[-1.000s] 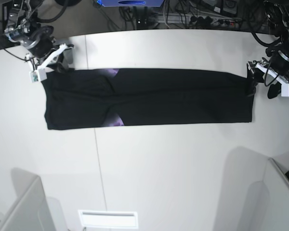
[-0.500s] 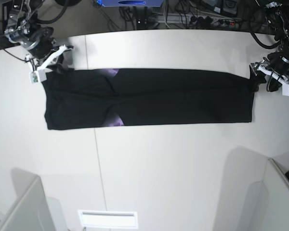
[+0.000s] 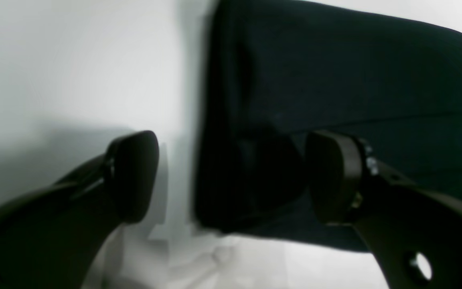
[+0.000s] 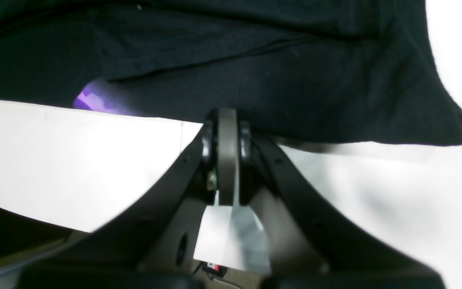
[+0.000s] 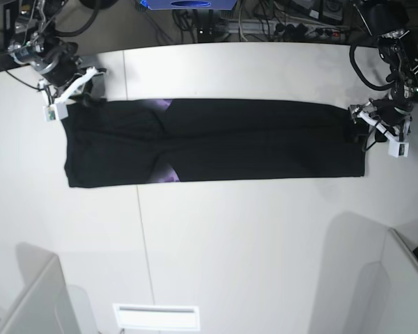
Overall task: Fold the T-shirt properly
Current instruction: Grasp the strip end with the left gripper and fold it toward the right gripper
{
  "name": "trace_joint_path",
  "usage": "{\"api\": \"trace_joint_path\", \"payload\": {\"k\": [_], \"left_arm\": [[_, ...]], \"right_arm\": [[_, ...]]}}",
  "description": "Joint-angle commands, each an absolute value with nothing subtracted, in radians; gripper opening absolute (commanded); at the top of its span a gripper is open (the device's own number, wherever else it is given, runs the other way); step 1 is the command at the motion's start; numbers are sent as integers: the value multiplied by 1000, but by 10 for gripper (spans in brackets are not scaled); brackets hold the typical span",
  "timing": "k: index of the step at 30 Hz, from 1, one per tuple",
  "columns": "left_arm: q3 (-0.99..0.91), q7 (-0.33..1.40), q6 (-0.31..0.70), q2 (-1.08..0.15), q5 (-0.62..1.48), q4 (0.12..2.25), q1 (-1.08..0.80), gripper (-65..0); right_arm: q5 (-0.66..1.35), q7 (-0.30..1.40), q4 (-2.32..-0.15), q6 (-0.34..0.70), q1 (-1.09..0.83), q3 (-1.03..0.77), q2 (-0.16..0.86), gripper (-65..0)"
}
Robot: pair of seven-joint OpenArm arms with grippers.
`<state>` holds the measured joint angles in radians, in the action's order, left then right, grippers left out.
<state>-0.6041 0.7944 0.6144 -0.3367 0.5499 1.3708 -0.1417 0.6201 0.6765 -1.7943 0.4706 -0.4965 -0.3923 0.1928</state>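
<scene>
Left wrist view: the left gripper (image 3: 231, 176) gapes wide astride the T-shirt (image 3: 335, 100) edge, one finger over the white table (image 3: 74, 72).

Right wrist view: the right gripper (image 4: 227, 132) is closed, seemingly pinching the hem.

Base view: the shirt lies as a long folded strip, cables (image 5: 279, 24) behind.

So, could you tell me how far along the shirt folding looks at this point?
Done: the T-shirt lies as a long narrow band on the table, its sides apparently folded in. In hand: the right gripper is shut at one end's edge; the left gripper is open, straddling the other end. Left: folding the band across its length.
</scene>
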Motion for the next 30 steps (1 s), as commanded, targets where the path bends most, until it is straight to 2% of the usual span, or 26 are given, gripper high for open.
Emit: {"api": "trace_joint_path", "payload": {"k": [1, 12, 13, 15, 20, 21, 30], "left_arm": [[-608, 769, 618, -364, 561, 1376, -136, -102], [-536, 765, 616, -351, 562, 1264, -108, -115], [-536, 765, 616, -351, 562, 1267, -108, -150], [-536, 769, 616, -351, 562, 1260, -108, -270], [-538, 768, 616, -349, 562, 1256, -108, -629], [-542, 768, 616, -349, 562, 1256, -108, -650], [-656, 765, 616, -394, 561, 1276, -107, -650]], "right_arm": [[630, 656, -1814, 478, -498, -397, 203, -650], [630, 656, -1814, 478, -501, -397, 203, -650], [630, 656, -1814, 478, -501, -397, 203, -650], [630, 656, -1814, 478, -503, -397, 203, -650], [630, 656, -1814, 478, -503, -397, 202, -650], [630, 656, -1814, 478, -503, -397, 202, -650], [633, 680, -1816, 479, -503, -397, 197, -650]]}}
